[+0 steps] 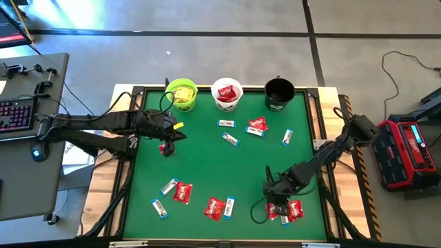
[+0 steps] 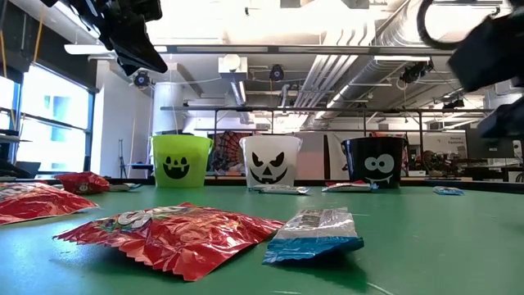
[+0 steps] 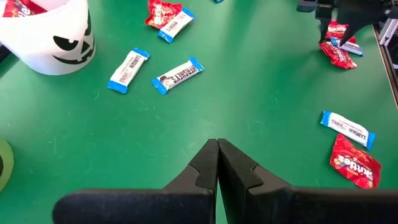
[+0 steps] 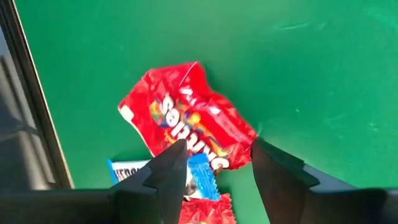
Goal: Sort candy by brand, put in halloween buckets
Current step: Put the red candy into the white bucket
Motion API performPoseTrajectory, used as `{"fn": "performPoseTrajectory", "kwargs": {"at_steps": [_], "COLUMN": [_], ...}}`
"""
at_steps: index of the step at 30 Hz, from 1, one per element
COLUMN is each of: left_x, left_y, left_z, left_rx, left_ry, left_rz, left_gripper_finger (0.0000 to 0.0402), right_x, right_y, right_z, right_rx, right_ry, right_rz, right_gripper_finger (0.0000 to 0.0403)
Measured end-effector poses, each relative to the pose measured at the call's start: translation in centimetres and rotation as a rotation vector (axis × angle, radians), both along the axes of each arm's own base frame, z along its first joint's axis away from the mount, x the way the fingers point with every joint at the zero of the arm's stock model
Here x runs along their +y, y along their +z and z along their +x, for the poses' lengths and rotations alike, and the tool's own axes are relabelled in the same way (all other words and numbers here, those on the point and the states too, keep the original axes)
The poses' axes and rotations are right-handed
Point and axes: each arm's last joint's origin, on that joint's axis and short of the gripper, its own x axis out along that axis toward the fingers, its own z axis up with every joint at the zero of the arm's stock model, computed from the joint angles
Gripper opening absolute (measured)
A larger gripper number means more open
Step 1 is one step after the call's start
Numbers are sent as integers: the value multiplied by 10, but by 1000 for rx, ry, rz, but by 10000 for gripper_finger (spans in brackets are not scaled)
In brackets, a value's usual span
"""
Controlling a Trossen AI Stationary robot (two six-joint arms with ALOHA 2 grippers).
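I see three buckets at the top of the high view: green (image 1: 182, 94) with yellow candy (image 1: 183, 94) inside, white (image 1: 227, 94) with red candy (image 1: 226, 91), black (image 1: 279, 94). Red packets (image 1: 182, 193) and blue bars (image 1: 229, 140) lie flat, scattered on the mat.

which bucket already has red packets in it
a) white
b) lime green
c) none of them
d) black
a: in the high view the white bucket holds red packets, while the lime green bucket holds yellow ones and the black bucket shows only a dark inside.
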Motion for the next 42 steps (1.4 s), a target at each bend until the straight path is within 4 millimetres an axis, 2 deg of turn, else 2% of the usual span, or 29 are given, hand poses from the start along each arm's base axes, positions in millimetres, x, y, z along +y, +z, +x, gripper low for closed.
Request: {"fn": "performPoseTrajectory", "kwargs": {"at_steps": [7, 16, 26, 30, 34, 40, 42], "left_x": [1, 1, 1, 1, 1, 1, 1], "left_y": [0, 0, 0, 0, 0, 0, 0], "left_z": [0, 0, 0, 0, 0, 0, 0], "left_rx": [1, 1, 1, 1, 1, 1, 1], "left_ry": [13, 19, 20, 20, 20, 20, 19], "left_rz": [14, 19, 19, 19, 19, 19, 19], "left_gripper_finger": [0, 0, 0, 0, 0, 0, 0], "right_x": [9, 8, -7, -12, -15, -18, -17], "right_y": [-2, -7, -12, -12, -12, -11, -11], "right_z": [-11, -8, 6, 11, 14, 18, 19], "right_rx": [-30, -36, -19, -28, -36, -53, -60], "right_ry": [53, 63, -143, -174, -191, -200, -203], "right_rz": [-107, -148, -154, -149, -142, -129, -124], "right_gripper_finger": [165, 165, 165, 163, 128, 16, 11]}}
